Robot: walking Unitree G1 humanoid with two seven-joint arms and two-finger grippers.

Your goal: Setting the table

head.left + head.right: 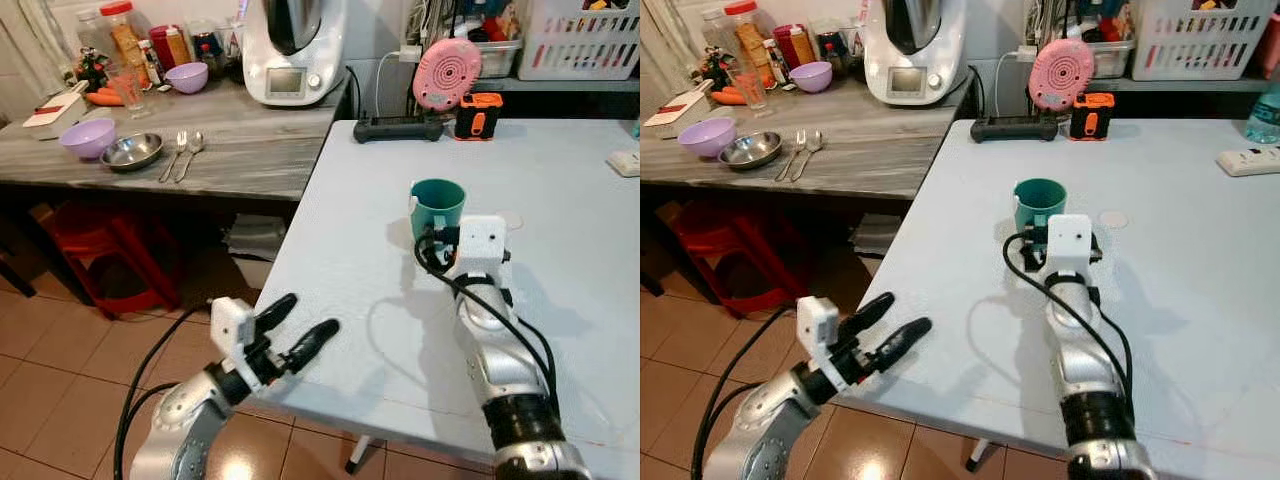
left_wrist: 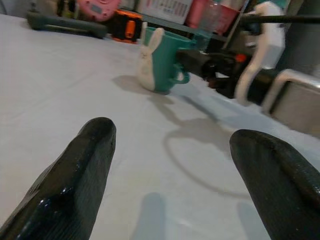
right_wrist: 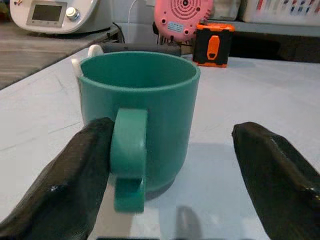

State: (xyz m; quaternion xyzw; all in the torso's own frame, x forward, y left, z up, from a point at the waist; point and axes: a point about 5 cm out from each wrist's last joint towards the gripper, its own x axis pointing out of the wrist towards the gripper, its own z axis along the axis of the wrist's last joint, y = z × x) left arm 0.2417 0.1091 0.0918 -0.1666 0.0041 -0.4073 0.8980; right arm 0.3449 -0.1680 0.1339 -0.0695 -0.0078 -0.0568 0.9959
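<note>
A: Where's the mug?

B: Teal mug [image 1: 437, 206] stands upright on the white table [image 1: 380, 300], mid-surface, nearer the far half. Handle faces the robot. A white rabbit-shaped figure [image 2: 149, 60] sits on its side.

A: Right gripper?

B: Right gripper [image 3: 165, 170] is at the mug, fingers spread wide. In the wrist view one finger [image 3: 75, 185] sits just beside the handle, maybe touching it; the other [image 3: 275, 180] is clear of the mug wall. Not pinching anything.

A: Left?

B: Left gripper [image 1: 298, 330] hangs at the near left edge of the table, fingers apart, nothing between them. It points toward the mug, well apart from it.

A: Other table stuff?

B: At the far edge: black power strip [image 1: 398, 127], orange-and-black device [image 1: 477, 114], round pink object [image 1: 446, 73] leaning behind them. White socket strip [image 1: 1250, 161] at the far right.

A: Counter?

B: Grey wood-grain counter [image 1: 230, 150] on the robot's left, butted against the table. On it: purple bowl [image 1: 87, 137], steel bowl [image 1: 131, 151] just beside it, fork and spoon [image 1: 182, 154] side by side, second purple bowl [image 1: 187, 76] further back, white kitchen machine [image 1: 292, 50], jars [image 1: 125, 35] at the back. Red stool [image 1: 110, 255] under the counter.
</note>
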